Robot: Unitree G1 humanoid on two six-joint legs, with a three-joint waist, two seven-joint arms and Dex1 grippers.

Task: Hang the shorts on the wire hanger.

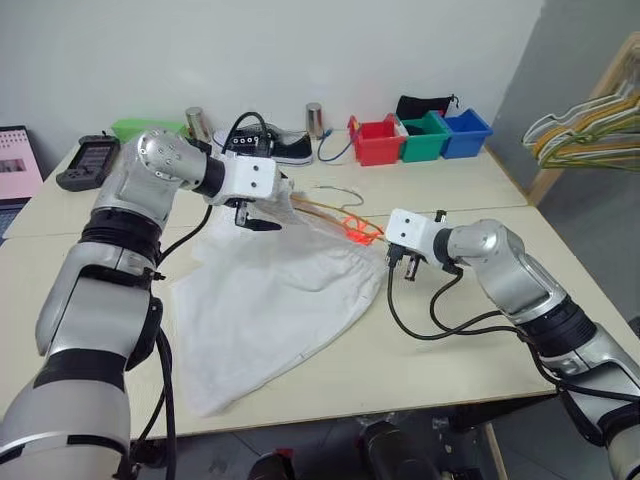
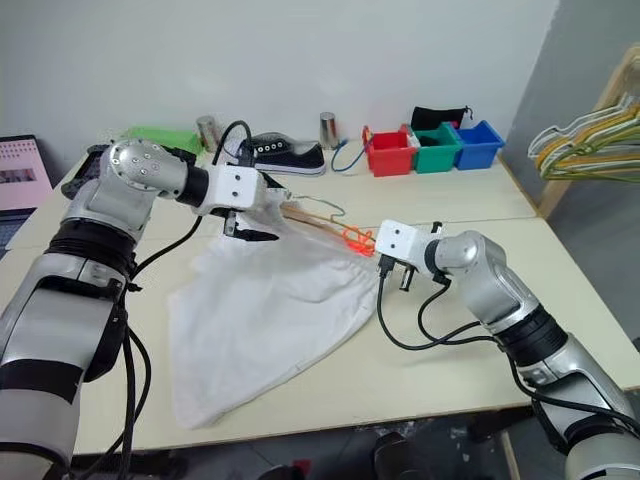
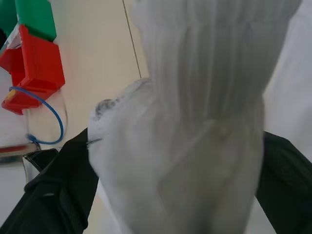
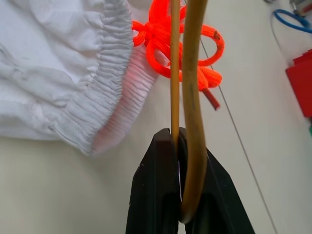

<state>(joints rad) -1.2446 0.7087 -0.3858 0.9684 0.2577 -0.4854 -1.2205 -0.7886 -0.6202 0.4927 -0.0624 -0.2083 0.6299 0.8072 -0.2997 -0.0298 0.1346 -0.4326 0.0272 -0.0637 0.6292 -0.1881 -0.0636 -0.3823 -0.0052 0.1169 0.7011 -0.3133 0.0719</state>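
The left tool [image 1: 258, 222] stands wide around a bunched fold of the waistband of the shorts [image 1: 270, 310], which drape limp across the tabletop's [image 1: 440, 340] middle; they look soft, light, best taken at the gathered elastic. The right tool [image 4: 179, 146] is clamped on the wire hanger [image 4: 189, 97], stiff and thin, beside the orange drawstring [image 4: 161, 36]. Along the far edge, red [image 1: 378, 142], green [image 1: 424, 138] and blue bins [image 1: 466, 132]; contents unclear.

This looks like a lab or test room. A plain white wall [image 1: 300, 50] stands behind pale desks [image 1: 450, 330], with colored bins [image 1: 420, 137] along the far edge.
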